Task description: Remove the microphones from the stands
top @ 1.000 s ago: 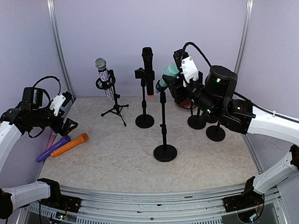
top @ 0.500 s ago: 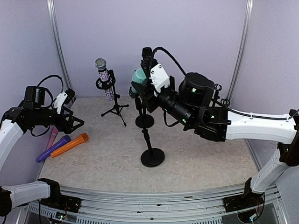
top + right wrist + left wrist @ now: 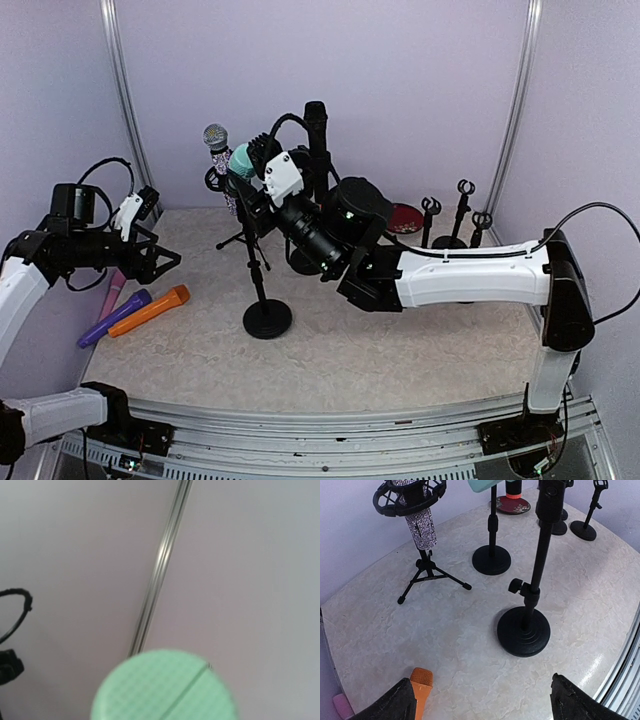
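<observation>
The green microphone [image 3: 240, 160] sits in the clip of a black round-base stand [image 3: 268, 318]. My right gripper [image 3: 252, 190] is shut on the microphone just below its head, at the top of the stand's pole. In the right wrist view only the blurred green head [image 3: 162, 687] shows; the fingers are hidden. My left gripper [image 3: 160, 262] is open and empty at the left side, facing the stand. In the left wrist view the stand's base [image 3: 523, 631] lies ahead of the gripper [image 3: 485, 705], and the edge of the green head [image 3: 482, 484] shows at the top.
A sparkly microphone on a tripod [image 3: 222, 165] and a black microphone on a stand [image 3: 316, 140] are just behind. Orange [image 3: 150, 310], purple [image 3: 112, 318] and pink microphones lie at the left. Three bare stands [image 3: 462, 200] and a red disc [image 3: 405, 217] are at the back right.
My right arm has swung far to the left with the green microphone in its grip, and the stand has moved with it from the middle to the left. My left gripper has barely moved.
</observation>
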Motion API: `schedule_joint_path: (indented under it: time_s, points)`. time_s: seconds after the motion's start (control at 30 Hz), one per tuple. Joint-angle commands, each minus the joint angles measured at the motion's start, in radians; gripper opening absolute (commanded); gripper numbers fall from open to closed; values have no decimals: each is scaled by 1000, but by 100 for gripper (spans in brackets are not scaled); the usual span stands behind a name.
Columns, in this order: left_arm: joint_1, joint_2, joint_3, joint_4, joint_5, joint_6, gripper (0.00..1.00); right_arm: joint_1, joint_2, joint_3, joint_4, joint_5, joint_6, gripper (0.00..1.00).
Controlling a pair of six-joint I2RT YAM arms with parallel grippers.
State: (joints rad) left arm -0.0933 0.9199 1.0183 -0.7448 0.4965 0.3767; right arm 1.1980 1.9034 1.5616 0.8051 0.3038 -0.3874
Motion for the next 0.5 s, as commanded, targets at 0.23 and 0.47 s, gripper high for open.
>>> schedule_joint_path:
  time_s: [0.23, 0.47]
  points:
    - [-43, 1, 8, 93, 59, -72, 81, 52, -87, -195, 348, -29, -11, 2]
    - [-82, 77, 45, 113, 148, -122, 74, 107, -145, -363, 339, 47, 13, 22]
